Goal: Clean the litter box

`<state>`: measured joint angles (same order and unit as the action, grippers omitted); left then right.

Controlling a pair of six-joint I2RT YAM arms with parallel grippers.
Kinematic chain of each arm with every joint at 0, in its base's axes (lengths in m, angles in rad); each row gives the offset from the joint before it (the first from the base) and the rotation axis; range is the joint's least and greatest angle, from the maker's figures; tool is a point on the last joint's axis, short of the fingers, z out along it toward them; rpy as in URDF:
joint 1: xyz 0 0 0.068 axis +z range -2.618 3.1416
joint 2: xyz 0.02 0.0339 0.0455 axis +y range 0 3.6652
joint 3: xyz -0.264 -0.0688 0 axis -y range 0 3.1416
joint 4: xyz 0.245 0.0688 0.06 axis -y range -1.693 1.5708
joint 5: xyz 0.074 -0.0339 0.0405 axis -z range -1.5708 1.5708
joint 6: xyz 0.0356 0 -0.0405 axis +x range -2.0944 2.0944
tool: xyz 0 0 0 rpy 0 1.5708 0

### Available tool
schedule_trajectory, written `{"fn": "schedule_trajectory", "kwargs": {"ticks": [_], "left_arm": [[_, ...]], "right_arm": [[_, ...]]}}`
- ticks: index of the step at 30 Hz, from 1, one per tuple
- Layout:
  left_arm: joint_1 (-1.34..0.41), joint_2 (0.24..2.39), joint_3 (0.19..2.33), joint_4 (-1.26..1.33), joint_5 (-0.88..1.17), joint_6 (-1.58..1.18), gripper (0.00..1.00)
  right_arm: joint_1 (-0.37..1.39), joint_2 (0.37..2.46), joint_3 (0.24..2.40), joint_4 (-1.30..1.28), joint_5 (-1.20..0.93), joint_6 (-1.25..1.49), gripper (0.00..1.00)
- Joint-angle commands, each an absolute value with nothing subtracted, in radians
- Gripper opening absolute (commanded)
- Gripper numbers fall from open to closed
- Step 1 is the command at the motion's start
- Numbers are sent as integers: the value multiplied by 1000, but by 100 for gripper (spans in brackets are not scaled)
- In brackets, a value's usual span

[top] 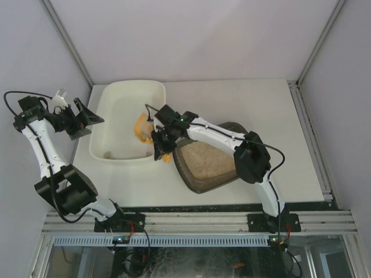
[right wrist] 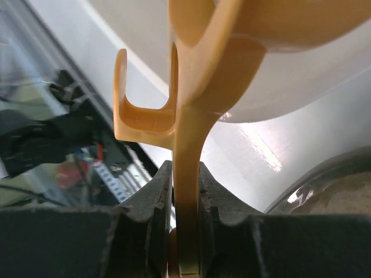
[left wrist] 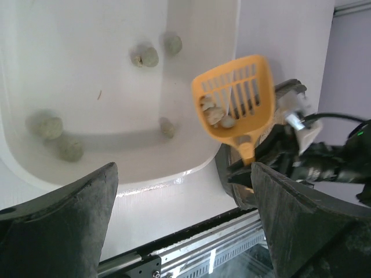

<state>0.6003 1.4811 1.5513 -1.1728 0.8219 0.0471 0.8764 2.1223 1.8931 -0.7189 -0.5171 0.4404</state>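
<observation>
Right pincer [right wrist: 186, 185] clenched on orange litter scoop [left wrist: 235, 95] handle, clumps [left wrist: 215, 113] in scoop above white tub [top: 113, 98], left pincer [left wrist: 182, 197] wide apart, empty, litter box [top: 206, 162] partly behind right arm [top: 217, 134].

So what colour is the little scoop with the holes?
Orange. The slotted plastic scoop shows best in the left wrist view.

Right arm [top: 214, 134] reaches leftward (elbow bent), right fingers [right wrist: 148, 223] pinched together; left arm [top: 42, 147] raised, left fingers [left wrist: 64, 231] spread.

Bright, soft, even light, shadows pretty faint. Some glare on the white tub [left wrist: 146, 184] rim, and the close-up scoop [right wrist: 186, 168] looks blurry.
</observation>
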Motion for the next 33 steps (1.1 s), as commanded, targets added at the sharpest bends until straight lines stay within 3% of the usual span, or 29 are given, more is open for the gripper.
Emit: {"fn": "schedule_trajectory", "kwargs": {"ticks": [1, 10, 19, 28, 33], "left_arm": [[642, 1494, 1525, -1224, 889, 104, 100], [650, 1508, 1521, -1246, 876, 149, 100], [650, 1491, 1491, -1228, 846, 160, 100], [648, 1471, 1499, -1233, 825, 195, 100], [622, 1522, 1688, -1335, 856, 286, 100]], "right_arm": [[954, 2151, 1992, -937, -234, 340, 0], [1127, 2246, 2153, -1093, 446, 243, 0], [1250, 2347, 2219, -1055, 876, 39, 0], [1263, 2307, 2181, -962, 965, 0, 0], [1243, 2086, 2074, -861, 813, 90, 0]]}}
